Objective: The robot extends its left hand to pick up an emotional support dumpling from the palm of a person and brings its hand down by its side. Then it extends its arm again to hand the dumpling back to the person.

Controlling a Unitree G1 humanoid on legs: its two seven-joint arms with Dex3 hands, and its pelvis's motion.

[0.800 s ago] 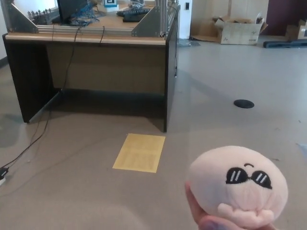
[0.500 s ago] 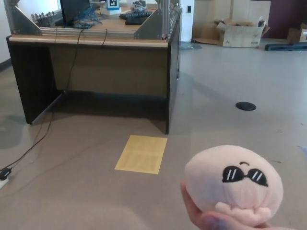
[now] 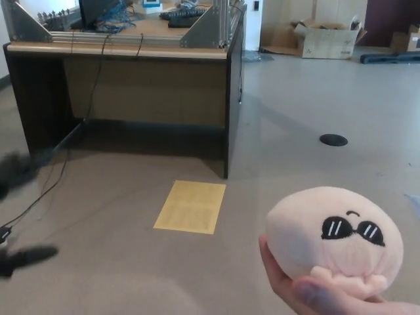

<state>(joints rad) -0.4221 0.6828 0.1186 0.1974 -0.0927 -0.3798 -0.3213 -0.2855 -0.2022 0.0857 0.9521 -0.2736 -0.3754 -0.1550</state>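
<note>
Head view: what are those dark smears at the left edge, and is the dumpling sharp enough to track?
Head view: the smears are the left hand, motion-blurred, so its fingers can't be read. The dumpling on the person's palm is sharp, evenly lit, without glare.

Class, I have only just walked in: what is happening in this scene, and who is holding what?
A person's hand holds up a pink plush dumpling with a sunglasses face, resting on the palm. The robot's left hand shows only as a dark blur at the left edge, well apart from the dumpling, so nothing has been picked up yet. The right hand is out of view. Behind stand a desk and a yellow sheet on the floor.
</note>
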